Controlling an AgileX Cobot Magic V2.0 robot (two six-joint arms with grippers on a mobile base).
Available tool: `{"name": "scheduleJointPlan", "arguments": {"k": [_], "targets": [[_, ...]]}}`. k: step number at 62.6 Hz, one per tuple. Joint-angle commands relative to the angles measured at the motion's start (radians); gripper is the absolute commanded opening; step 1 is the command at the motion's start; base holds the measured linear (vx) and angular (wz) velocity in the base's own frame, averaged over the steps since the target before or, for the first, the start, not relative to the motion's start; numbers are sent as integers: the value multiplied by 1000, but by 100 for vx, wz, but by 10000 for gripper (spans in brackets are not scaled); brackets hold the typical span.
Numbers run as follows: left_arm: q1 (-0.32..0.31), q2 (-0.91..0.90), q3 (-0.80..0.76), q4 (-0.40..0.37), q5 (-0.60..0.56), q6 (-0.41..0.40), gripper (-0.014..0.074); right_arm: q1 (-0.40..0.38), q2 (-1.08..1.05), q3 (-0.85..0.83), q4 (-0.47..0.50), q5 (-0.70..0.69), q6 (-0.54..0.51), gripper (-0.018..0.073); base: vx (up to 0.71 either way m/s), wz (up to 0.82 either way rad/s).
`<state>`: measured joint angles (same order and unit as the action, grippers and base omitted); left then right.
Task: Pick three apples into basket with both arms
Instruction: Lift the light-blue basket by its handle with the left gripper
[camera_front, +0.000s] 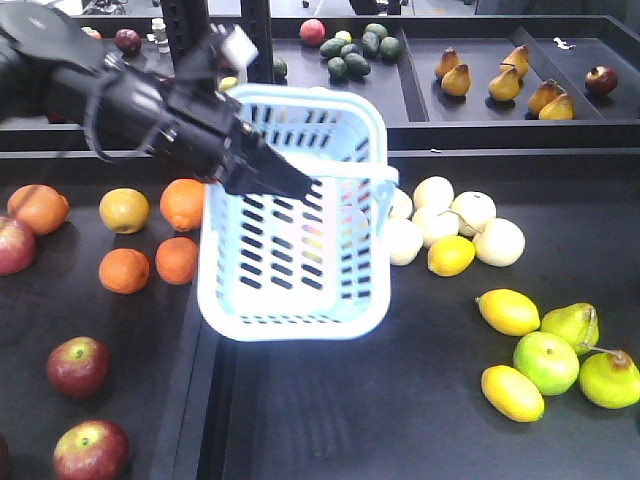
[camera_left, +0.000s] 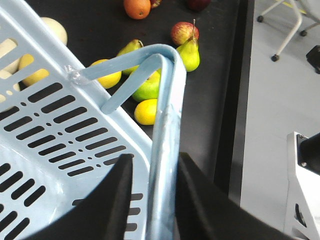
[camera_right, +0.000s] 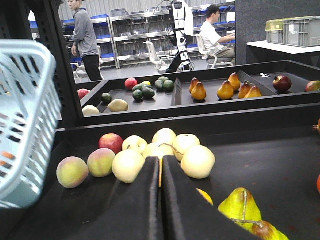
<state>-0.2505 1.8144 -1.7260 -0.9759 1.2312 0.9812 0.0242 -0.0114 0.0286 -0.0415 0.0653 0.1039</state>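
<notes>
Left gripper (camera_left: 155, 159): jaws drawn in on either side of the basket's (camera_front: 290, 326) handle bar (camera_left: 167, 115), pinching it; nothing else in it.
Right gripper (camera_right: 161, 172): jaws pressed flat together, carrying nothing; low over the table (camera_front: 330, 420), just short of a heap of pale fruit (camera_right: 197, 161); not seen in the front view.
Basket: hung tilted above the table's middle, open side towards the front camera; it looks empty, though its slots make that hard to be sure of.
Apples: two dark red ones (camera_front: 77, 366) (camera_front: 90, 451) lie at the near left, apart from each other and below the oranges (camera_front: 182, 203); a third red one is at the left edge, beside the oranges.
Apple feel: probably firm, smooth and fairly heavy for its size; round, so apt to roll at a nudge; skin may bruise under a hard pinch.
Apple hold: from above across the widest part, jaws astride the stem dip; there is room around the two dark ones.
Basket feel: likely light, thin and springy; hung by a swinging handle, it should tip as weight goes in, so fruit is better lowered than dropped.
</notes>
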Motion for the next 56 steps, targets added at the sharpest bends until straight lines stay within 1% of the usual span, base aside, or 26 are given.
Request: {"name": "scheduleJointPlan", "arguments": {"k": [1, 10, 25, 39, 47, 52, 56], "targets": [[-4, -125, -35, -27, 22, -65, -8, -4, -12, 13, -5, -75, -7, -5, 0, 0], [-4, -227, -34, 49, 22, -125, -8, -4, -12, 13, -5, -75, -7, -5, 0, 0], [-4, -353, -32, 98, 21, -224, -8, -4, -12, 13, -5, -75, -7, -5, 0, 0], [-4, -427, -32, 161, 21, -362, -8, -4, -12, 13, -5, -75, -7, -5, 0, 0], [-4, -446, -27, 161, 21, -442, -8, -4, -12, 13, -5, -75, -7, -5, 0, 0], [-4, -469, 4, 151, 19, -468, -8, -4, -12, 13, -5, -75, -7, -5, 0, 0], [-4, -497, 59, 151, 17, -477, -8, -4, -12, 13, -5, -75, -7, -5, 0, 0]]}}
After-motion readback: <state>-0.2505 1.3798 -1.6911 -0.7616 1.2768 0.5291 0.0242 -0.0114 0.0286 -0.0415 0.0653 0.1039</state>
